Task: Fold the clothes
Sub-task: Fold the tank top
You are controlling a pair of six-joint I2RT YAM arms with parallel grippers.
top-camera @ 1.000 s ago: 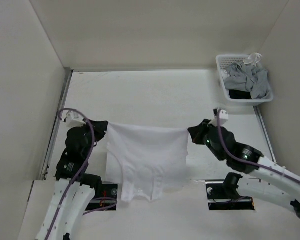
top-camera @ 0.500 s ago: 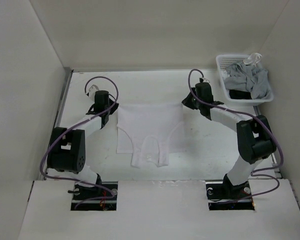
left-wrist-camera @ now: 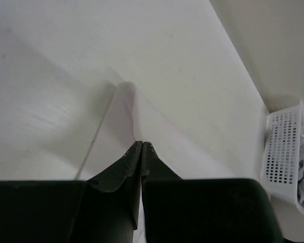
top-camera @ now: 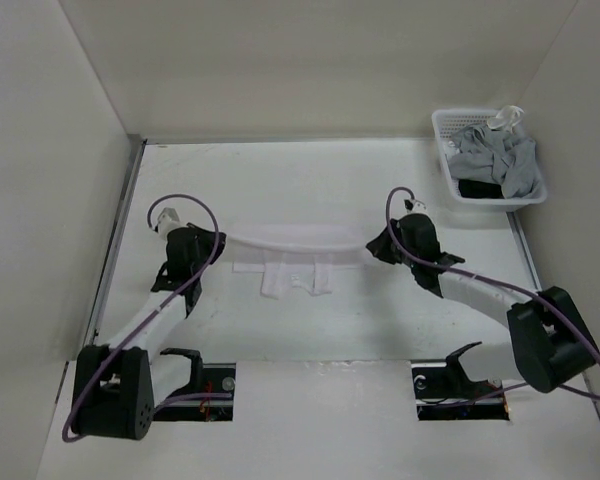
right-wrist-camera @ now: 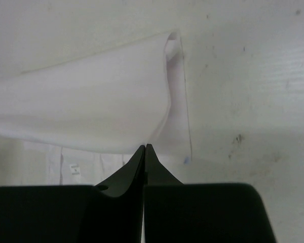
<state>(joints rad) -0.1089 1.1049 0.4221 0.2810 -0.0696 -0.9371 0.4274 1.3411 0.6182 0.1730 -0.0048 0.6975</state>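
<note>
The clothes [top-camera: 296, 239], one plain white garment, hang as a narrow band stretched between my two grippers, while the lower part [top-camera: 295, 280] lies flat on the table. At the band's left end my left gripper [top-camera: 221, 238] is shut on the cloth, and my right gripper [top-camera: 371, 245] is shut on its right end. The left wrist view shows the closed black fingertips [left-wrist-camera: 142, 144] pinching white fabric [left-wrist-camera: 124, 109] that runs away from them. In the right wrist view the closed tips [right-wrist-camera: 145, 147] pinch the edge of the white sheet [right-wrist-camera: 91, 109], which spreads to the left.
A white slotted basket [top-camera: 444, 152] with grey garments [top-camera: 498, 162] stands at the back right corner, also showing in the left wrist view as the basket [left-wrist-camera: 282, 147]. White walls enclose the table on the left, back and right.
Both arms carried the garment away from the near edge toward the back, then lowered and drew it back. It hung as a full sheet before; now its lower part rests flat on the table.
</note>
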